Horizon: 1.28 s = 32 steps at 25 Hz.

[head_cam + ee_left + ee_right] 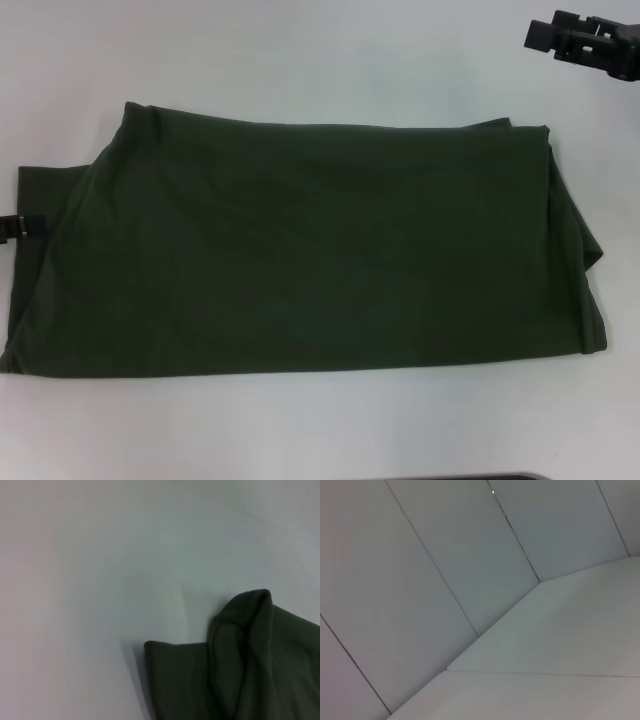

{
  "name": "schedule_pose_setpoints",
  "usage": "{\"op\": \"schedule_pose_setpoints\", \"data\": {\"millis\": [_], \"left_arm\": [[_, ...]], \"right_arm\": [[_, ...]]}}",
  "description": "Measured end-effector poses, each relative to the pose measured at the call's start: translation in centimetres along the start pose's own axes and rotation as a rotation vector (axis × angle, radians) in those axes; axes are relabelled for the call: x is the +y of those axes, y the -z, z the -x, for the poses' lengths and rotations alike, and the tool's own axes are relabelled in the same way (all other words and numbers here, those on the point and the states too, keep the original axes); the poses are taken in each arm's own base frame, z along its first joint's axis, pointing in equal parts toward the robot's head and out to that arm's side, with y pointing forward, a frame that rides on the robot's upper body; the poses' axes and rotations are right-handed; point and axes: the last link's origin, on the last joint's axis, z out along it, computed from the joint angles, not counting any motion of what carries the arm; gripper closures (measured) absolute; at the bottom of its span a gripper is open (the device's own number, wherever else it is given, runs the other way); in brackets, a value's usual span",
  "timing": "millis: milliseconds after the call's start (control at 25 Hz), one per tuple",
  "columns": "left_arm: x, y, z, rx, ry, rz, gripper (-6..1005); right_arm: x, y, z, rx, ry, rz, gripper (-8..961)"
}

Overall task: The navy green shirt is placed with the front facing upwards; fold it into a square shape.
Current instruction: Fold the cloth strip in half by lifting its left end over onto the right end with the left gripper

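Now navy green shirt (310,245) lies folded, wide rectangle mid-table (300,50), edges uneven at both ends. Left gripper (18,227) at shirt's left edge, right gripper (585,40) raised far right; grip states indiscernible.

A plain white, smooth worktop (300,50) fills the head view, evenly lit with soft, diffuse light and only faint shadows. A thin dark strip (470,477) shows along its near edge. In the right wrist view, a pale grey wall of flat panels (420,580), divided by thin dark seams, meets the white surface (560,630) at a bent edge. A fine joint line crosses that surface.
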Motion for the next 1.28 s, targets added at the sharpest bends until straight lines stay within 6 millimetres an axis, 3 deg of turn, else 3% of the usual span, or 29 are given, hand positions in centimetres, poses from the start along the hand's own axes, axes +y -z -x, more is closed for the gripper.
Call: {"op": "schedule_pose_setpoints", "data": {"millis": [1280], "left_arm": [[0.49,-0.8,-0.65,-0.156,-0.022,-0.032,199]], "right_arm": [[-0.15,0.34,-0.02,-0.019,-0.018,-0.01,41]]}}
